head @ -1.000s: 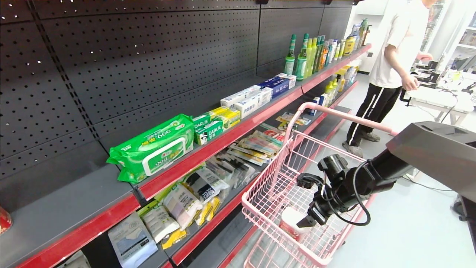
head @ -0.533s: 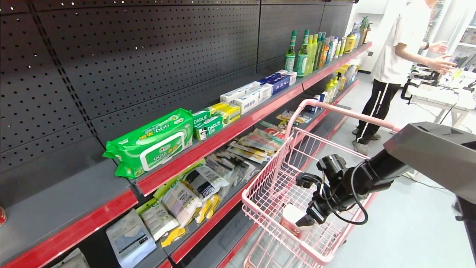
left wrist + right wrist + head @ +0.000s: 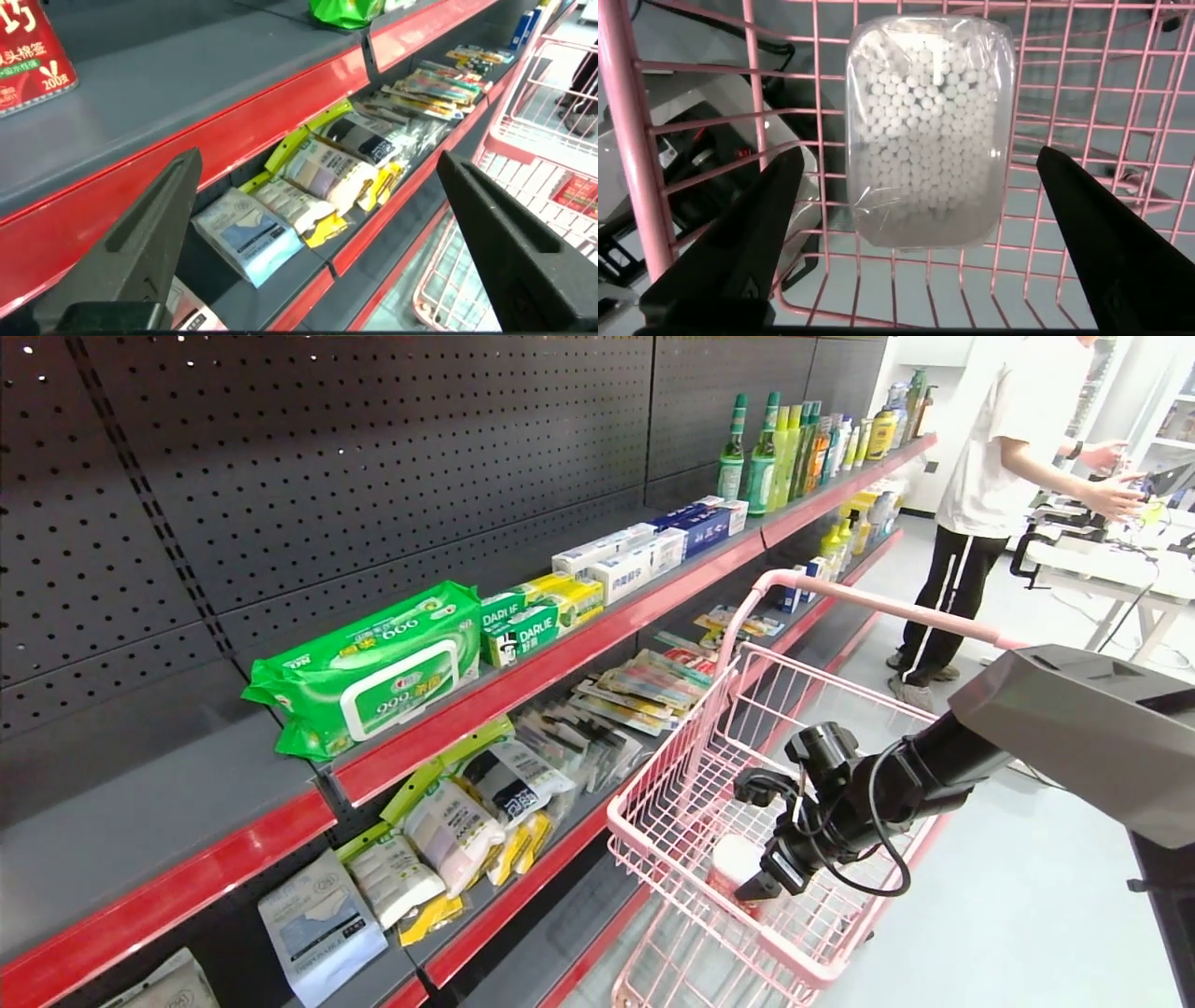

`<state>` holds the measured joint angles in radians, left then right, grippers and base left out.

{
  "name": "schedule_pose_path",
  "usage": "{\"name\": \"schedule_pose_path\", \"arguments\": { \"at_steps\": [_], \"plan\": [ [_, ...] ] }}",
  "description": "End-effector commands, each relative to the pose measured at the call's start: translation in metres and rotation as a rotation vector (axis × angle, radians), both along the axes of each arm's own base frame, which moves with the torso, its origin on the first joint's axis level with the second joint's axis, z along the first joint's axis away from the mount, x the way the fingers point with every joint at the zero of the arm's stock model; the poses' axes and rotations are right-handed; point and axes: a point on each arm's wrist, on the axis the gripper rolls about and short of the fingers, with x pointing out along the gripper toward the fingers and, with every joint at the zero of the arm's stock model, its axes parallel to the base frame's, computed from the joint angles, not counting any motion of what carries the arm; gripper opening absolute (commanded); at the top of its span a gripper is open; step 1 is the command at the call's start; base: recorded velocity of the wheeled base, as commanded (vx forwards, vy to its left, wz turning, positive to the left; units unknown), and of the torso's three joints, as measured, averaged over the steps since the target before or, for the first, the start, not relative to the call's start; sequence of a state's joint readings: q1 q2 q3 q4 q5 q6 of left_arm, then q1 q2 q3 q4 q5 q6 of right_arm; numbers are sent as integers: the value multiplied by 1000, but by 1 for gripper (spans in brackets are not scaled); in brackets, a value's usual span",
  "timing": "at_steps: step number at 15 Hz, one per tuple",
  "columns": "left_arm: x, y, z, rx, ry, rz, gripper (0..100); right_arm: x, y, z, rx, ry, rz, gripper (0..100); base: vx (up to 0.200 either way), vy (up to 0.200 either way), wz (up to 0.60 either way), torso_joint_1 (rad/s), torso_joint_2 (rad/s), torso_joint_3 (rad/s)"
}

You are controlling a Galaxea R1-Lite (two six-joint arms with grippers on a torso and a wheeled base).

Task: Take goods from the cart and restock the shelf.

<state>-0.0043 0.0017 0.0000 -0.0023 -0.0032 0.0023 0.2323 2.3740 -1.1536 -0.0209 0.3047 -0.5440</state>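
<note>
**Right tool eases lower toward the cotton swab tub in the cart**

Over the last 1 second the head camera has shifted, so the whole scene sits a little differently in its picture. Measured against the cart itself, the right tool has come slightly lower and nearer the tub.

The right arm reaches down into the pink wire cart from the aisle side. Its tool hangs just above and beside the tub, with its 2 fingers spread wide apart and nothing held between them. From the right wrist camera the fingers flank the tub on either side without touching it. The tub is clear plastic packed with white swab tips, and it stands upright on the cart's wire floor near the front end. In the head view it shows a white top and a red label.

The left tool is near the shelf, in front of the red-edged boards, its 2 fingers likewise spread wide and holding nothing.

On the upper board lie a green wipes pack and, beside it, a row of toothpaste boxes. Farther along stand bottles. A red box sits on the same board, well apart from the wipes pack. The board below carries soft packets lying side by side.
</note>
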Motion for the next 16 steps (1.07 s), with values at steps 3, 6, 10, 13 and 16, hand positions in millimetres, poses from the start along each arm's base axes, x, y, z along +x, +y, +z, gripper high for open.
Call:
{"name": "schedule_pose_path", "arguments": {
  "at_steps": [3, 6, 10, 13, 16],
  "plan": [
    [0, 0, 0, 1, -1, 0, 100, 7, 4, -4, 3, -8, 5, 100, 0, 0, 0, -7, 27, 15],
    [0, 0, 0, 1, -1, 0, 100, 9, 3, -14, -1, 9, 2, 100, 0, 0, 0, 0, 0, 0],
    [0, 0, 0, 1, -1, 0, 100, 16, 3, -24, 21, 18, -2, 100, 0, 0, 0, 0, 0, 0],
    [0, 0, 0, 1, -1, 0, 100, 18, 3, -29, 15, 25, -9, 100, 0, 0, 0, 0, 0, 0],
    [0, 0, 0, 1, -1, 0, 100, 19, 1, -37, 11, 42, -16, 100, 0, 0, 0, 0, 0, 0]
  ]
}}
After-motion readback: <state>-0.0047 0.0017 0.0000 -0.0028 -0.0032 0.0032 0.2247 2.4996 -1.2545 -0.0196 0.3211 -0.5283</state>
